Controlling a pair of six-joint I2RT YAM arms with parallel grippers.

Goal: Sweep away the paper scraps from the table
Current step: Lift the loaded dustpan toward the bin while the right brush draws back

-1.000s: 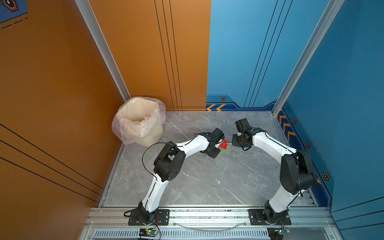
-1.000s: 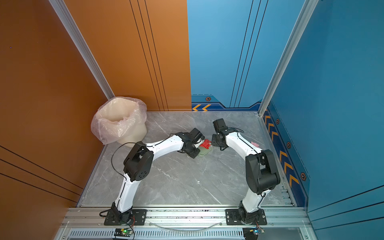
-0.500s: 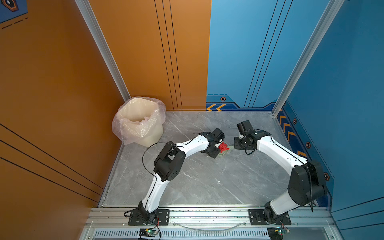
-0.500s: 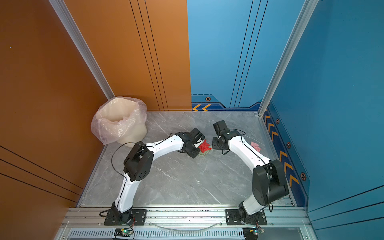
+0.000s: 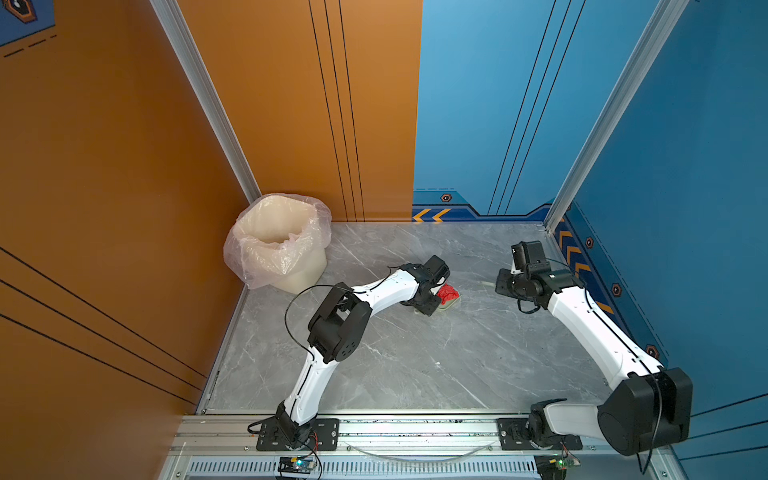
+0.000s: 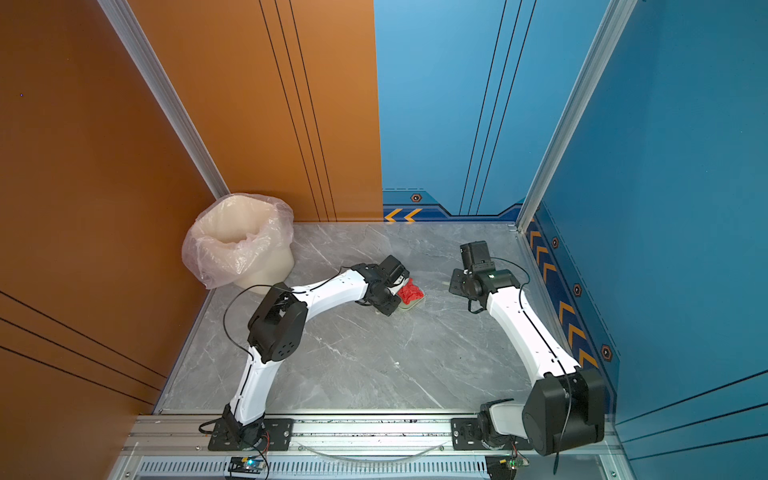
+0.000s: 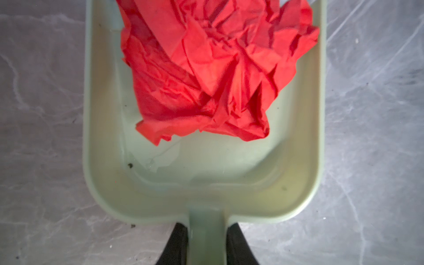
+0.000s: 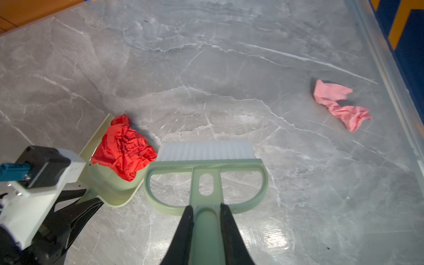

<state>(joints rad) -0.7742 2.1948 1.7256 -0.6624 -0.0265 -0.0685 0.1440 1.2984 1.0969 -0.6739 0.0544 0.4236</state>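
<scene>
A crumpled red paper scrap [image 7: 206, 80] lies inside the pale green dustpan [image 7: 206, 195], which rests flat on the grey marble table [image 5: 415, 365]. My left gripper [image 7: 206, 227] is shut on the dustpan's handle. In both top views the red scrap [image 5: 448, 292] [image 6: 409, 292] sits mid-table by the left gripper [image 5: 430, 306]. My right gripper [image 8: 205, 208] is shut on the handle of the green brush [image 8: 206, 165], whose white bristles hang above the table, to the right of the dustpan [image 8: 114, 190]. A pink paper scrap [image 8: 339, 103] lies loose near the table's right rim.
A cream bin lined with a clear plastic bag [image 5: 278, 245] [image 6: 237, 245] stands in the back left corner. Orange and blue wall panels close in the table. A metal rim [image 8: 390, 68] runs along the right side, and the arms' base rail [image 5: 415, 428] along the front.
My right arm has swung to the right with the brush, away from the dustpan. The left arm, the dustpan and the red scrap have stayed where they were.
</scene>
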